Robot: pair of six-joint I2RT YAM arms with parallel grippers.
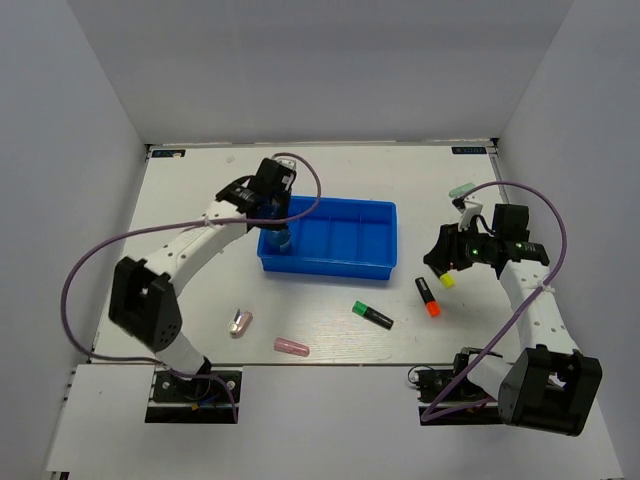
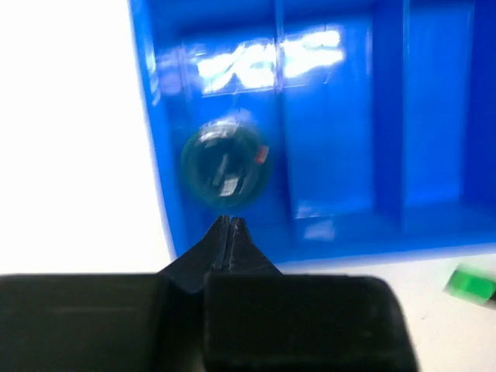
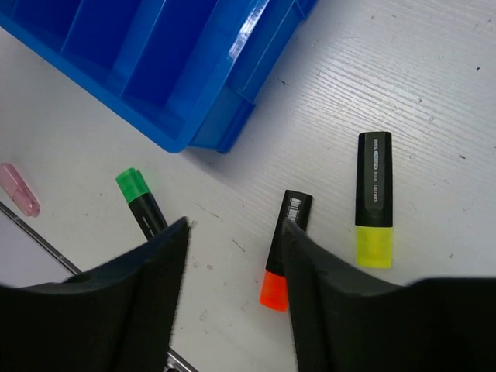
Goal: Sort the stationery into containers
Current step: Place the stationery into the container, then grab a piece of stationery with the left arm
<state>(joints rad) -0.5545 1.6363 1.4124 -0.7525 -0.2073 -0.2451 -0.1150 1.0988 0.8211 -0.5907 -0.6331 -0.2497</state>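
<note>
Tray point(image 3: 217, 132): smooth, glossy blue plastic with bright reflections. Table point(image 3: 434, 77): matt white, fine wood-like grain. Yellow highlighter point(image 3: 373, 194): matt black plastic barrel.

White tabletop point(image 1: 330, 170), pale grey walls point(image 1: 320, 60)

The round blue-green item point(image 2: 225, 164) is a blur, and the picture's edge cuts off the blurred green highlighter point(image 2: 473, 284).

Bright even light, blurry glare on tray point(image 2: 434, 116)
</note>
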